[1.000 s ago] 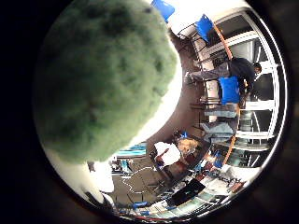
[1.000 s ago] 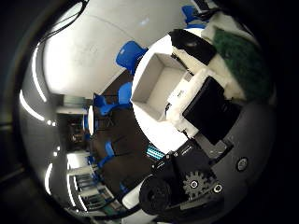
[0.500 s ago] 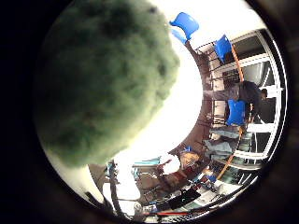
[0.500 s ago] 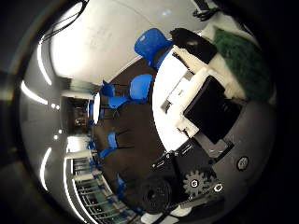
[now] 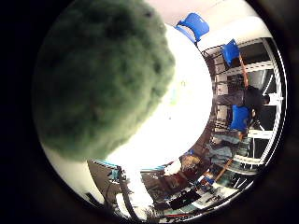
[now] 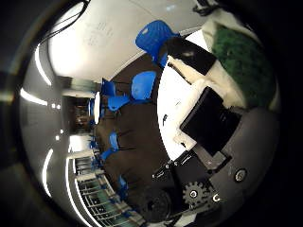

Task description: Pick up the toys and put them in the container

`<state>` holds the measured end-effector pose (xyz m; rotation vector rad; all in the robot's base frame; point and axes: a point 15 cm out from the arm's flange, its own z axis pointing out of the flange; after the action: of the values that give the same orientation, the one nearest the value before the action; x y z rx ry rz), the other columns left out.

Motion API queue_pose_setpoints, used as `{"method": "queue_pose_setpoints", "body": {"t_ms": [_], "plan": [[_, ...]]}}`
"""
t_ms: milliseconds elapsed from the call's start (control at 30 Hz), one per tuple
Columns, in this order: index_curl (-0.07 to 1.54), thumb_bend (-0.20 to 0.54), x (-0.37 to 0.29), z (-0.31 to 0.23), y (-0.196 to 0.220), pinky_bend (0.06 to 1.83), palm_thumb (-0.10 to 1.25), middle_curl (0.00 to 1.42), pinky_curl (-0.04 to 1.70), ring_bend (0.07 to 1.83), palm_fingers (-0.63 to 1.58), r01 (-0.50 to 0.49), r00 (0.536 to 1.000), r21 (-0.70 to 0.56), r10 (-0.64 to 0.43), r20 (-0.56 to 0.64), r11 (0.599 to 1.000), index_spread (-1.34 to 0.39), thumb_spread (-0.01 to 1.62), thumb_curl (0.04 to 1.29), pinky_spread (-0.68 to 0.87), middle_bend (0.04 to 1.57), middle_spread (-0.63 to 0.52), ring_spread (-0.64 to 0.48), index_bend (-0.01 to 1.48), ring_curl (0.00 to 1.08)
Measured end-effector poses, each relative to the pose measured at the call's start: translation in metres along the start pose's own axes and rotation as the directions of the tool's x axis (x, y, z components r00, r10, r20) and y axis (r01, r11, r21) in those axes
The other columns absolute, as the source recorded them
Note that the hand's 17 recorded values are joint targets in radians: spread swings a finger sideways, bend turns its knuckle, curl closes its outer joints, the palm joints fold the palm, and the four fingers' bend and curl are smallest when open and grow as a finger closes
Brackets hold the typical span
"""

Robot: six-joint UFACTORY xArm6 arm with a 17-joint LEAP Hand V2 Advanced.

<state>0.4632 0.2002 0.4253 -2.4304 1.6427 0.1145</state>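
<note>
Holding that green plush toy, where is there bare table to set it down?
The white table is bare beyond the pale green thing beside the green plush toy held in the hand, out to its edge near the blue chairs. The toy hides the rest; no container shows.

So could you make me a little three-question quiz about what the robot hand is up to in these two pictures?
1. True or false: the green fuzzy toy fills much of the little-finger-side view, so it is close to the palm.
2. Which colour are the chairs beside the white table? A red, B blue, C yellow.
3. Fill in: in the thumb-side view the robot hand has its fingers curled round the green ____.

Key: 1 true; 2 B; 3 toy.
</note>
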Motion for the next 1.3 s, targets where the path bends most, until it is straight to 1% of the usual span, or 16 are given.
{"method": "queue_pose_setpoints", "body": {"t_ms": [67,100,133,167,200,300,333,400,533,733,833,900,1033,1167,1233,1300], "plan": [[0.59,-0.018,0.0,0.001,0.002,1.0,0.76,0.69,0.79,1.21,0.75,0.003,1.0,-0.009,-0.003,0.0,1.0,-0.33,1.26,0.41,-0.52,1.0,-0.22,-0.27,0.35,0.64],[0.57,-0.02,0.0,0.0,0.005,1.0,0.74,0.67,0.78,1.16,0.59,0.004,1.0,-0.017,-0.004,0.0,1.0,-0.37,1.26,0.41,-0.52,0.92,-0.23,-0.26,0.29,0.63],[0.55,-0.02,0.001,0.0,0.008,0.94,0.73,0.65,0.76,1.1,0.46,0.006,1.0,-0.026,-0.006,0.0,1.0,-0.4,1.26,0.4,-0.48,0.87,-0.23,-0.26,0.28,0.6],[0.54,-0.02,0.001,-0.001,0.012,0.87,0.72,0.63,0.77,1.04,0.35,0.007,1.0,-0.039,-0.007,0.0,0.999,-0.42,1.26,0.39,-0.4,0.84,-0.23,-0.23,0.3,0.58],[0.53,-0.019,0.003,-0.001,0.016,0.8,0.71,0.59,0.74,0.98,0.26,0.005,1.0,-0.052,-0.005,-0.001,0.999,-0.45,1.26,0.39,-0.28,0.76,-0.21,-0.19,0.31,0.54],[0.49,-0.019,0.014,-0.005,0.028,0.76,0.68,0.53,0.71,0.86,0.16,0.01,1.0,-0.083,-0.01,-0.002,0.996,-0.46,1.25,0.37,-0.04,0.64,-0.16,-0.08,0.31,0.48],[0.47,-0.019,0.016,-0.008,0.03,0.73,0.66,0.5,0.69,0.81,0.15,0.012,1.0,-0.083,-0.013,-0.002,0.996,-0.46,1.25,0.37,0.08,0.59,-0.13,-0.03,0.3,0.45],[0.45,-0.018,0.025,-0.02,0.036,0.68,0.65,0.46,0.64,0.75,0.14,0.01,1.0,-0.069,-0.01,-0.006,0.998,-0.46,1.25,0.36,0.23,0.53,-0.1,0.04,0.28,0.4],[0.41,-0.017,0.048,-0.042,0.042,0.61,0.64,0.42,0.57,0.69,0.19,-0.009,1.0,-0.026,0.008,-0.014,1.0,-0.46,1.24,0.35,0.37,0.47,-0.08,0.09,0.24,0.35],[0.38,-0.016,0.092,-0.062,0.058,0.51,0.63,0.38,0.48,0.61,0.24,-0.041,0.998,-0.006,0.041,-0.041,0.999,-0.46,1.23,0.34,0.43,0.39,-0.06,0.11,0.19,0.3],[0.37,-0.018,0.126,-0.065,0.073,0.46,0.62,0.36,0.44,0.54,0.21,-0.06,0.997,-0.03,0.058,-0.054,0.998,-0.45,1.22,0.34,0.43,0.36,-0.06,0.13,0.19,0.27],[0.37,-0.023,0.155,-0.066,0.083,0.44,0.61,0.35,0.42,0.48,0.16,-0.054,0.995,-0.047,0.05,-0.082,0.997,-0.44,1.2,0.33,0.43,0.32,-0.04,0.16,0.18,0.25],[0.34,-0.024,0.211,-0.055,0.099,0.43,0.58,0.33,0.39,0.37,0.06,-0.005,0.986,-0.14,-0.018,-0.164,0.99,-0.41,1.15,0.32,0.44,0.26,-0.01,0.19,0.16,0.21],[0.3,-0.021,0.262,-0.03,0.106,0.42,0.58,0.32,0.36,0.32,0.01,0.045,0.969,-0.258,-0.105,-0.223,0.965,-0.41,1.12,0.31,0.43,0.22,0.03,0.2,0.15,0.21],[0.29,-0.025,0.283,-0.024,0.103,0.41,0.57,0.32,0.36,0.31,0.0,0.065,0.958,-0.277,-0.138,-0.251,0.959,-0.41,1.1,0.31,0.42,0.21,0.03,0.2,0.16,0.21],[0.28,-0.021,0.298,-0.023,0.098,0.41,0.57,0.32,0.35,0.3,0.01,0.09,0.948,-0.267,-0.164,-0.272,0.96,-0.41,1.09,0.31,0.41,0.2,0.03,0.21,0.16,0.21]]}}
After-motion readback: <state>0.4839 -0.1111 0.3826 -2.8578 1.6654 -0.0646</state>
